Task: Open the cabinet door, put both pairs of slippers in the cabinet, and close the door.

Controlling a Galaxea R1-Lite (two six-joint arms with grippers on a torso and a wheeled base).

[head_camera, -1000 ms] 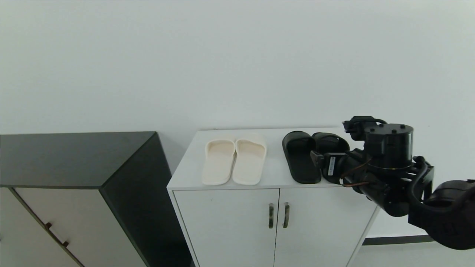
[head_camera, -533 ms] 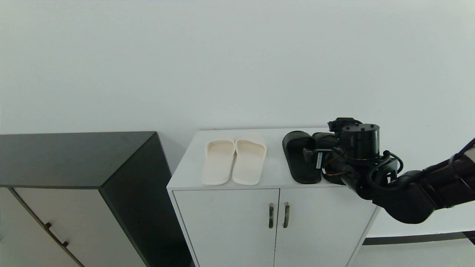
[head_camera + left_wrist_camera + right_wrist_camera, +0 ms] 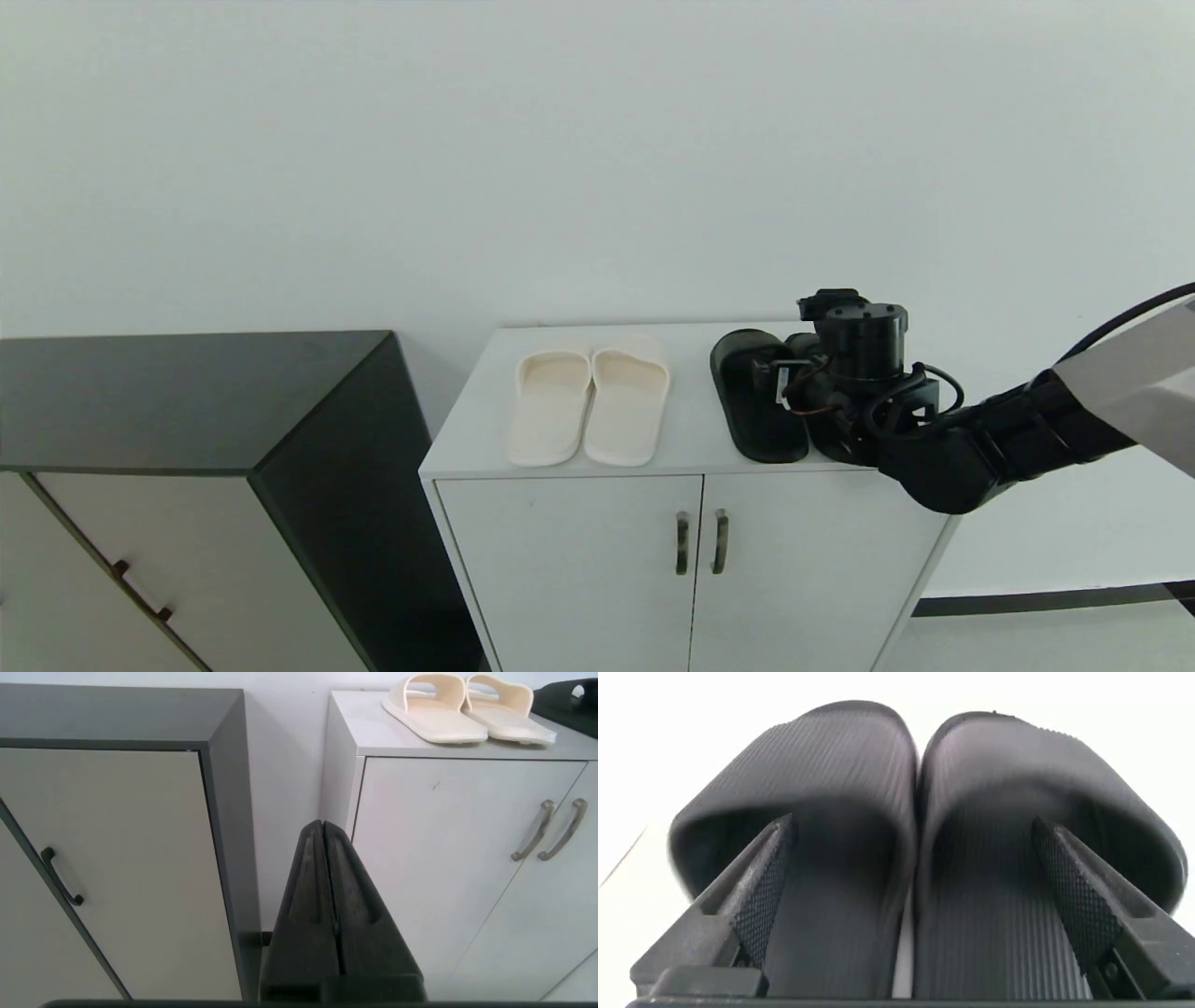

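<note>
Right wrist view: right gripper (image 3: 913,831) spread wide and holding nothing, its two fingers (image 3: 761,891) set toward the outer sides of the black slippers (image 3: 822,775) at their near ends; contact cannot be told
Key relation: black pair lies straight ahead of the fingers, long axis running away from the robot toward the wall, so closing would likely press both shoes together side to side
Left wrist view: left gripper (image 3: 322,831) pressed shut on nothing, low, facing the gap between the dark cabinet (image 3: 121,728) and the white cabinet (image 3: 374,728)
Head view: black pair on the right of the white cabinet top, cream slippers (image 3: 590,406) to their left, apart
Doors (image 3: 569,569): both closed, handles (image 3: 700,541) untouched
Nearer arm: right, by far
Progress: judged early, door not yet opened
</note>
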